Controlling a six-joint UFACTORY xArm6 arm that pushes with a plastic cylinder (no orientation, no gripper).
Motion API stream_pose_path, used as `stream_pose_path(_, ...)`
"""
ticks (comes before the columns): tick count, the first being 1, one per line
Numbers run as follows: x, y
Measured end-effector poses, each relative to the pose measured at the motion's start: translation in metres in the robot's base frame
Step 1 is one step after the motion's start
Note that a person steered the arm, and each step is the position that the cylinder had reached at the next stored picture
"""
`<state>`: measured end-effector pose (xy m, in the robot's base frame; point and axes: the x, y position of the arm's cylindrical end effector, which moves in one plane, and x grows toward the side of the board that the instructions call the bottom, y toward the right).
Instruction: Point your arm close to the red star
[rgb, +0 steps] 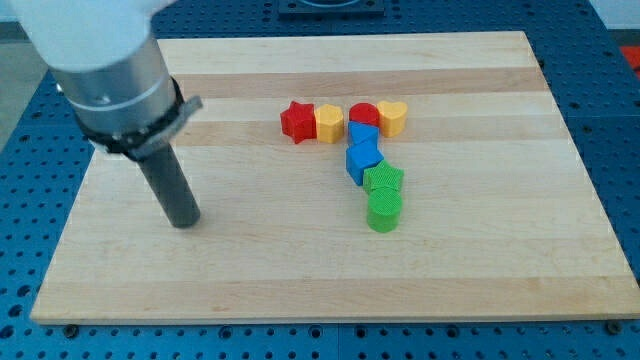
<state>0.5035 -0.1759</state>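
Note:
The red star lies on the wooden board left of centre, at the left end of a row. It touches a yellow block on its right. My tip rests on the board well to the lower left of the red star, apart from every block. The dark rod rises from the tip up to the arm at the view's top left.
A red round block and a yellow heart continue the row to the right. Two blue blocks, a green star and a green cylinder run down from the red round block. Blue pegboard surrounds the board.

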Motion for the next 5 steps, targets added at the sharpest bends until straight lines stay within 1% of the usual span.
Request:
stream_pose_path(1, -0.014, -0.007)
stream_pose_path(2, -0.014, -0.007)
stream_pose_path(4, -0.054, -0.002)
stream_pose_path(5, -0.084, 0.037)
